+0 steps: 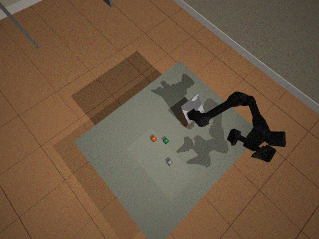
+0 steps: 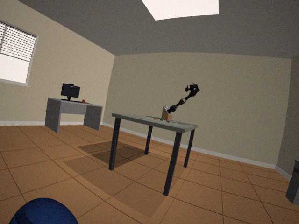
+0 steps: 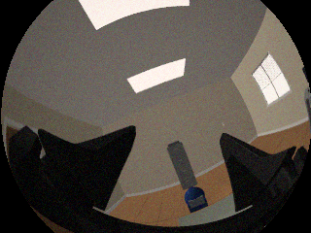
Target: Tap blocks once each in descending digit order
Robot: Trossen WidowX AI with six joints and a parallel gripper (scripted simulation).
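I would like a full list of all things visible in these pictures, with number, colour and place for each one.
Table: 1, grey-green top, dark legs, middle of room.
Blocks: 3 on the table; orange, green beside it, grey apart from both. Digits too small to read.
Box: 1, brown with pale top, on the table by the arm's foot.
Desk: 1, grey, under the window wall.
Monitor: 1, black, on the desk.
Red thing: 1, small, on the desk.
Window: 1, with blinds.
Blue round thing: 1, on the floor.
Arm: 1, black.
Tool: 1, black, open, raised high, holding nothing.
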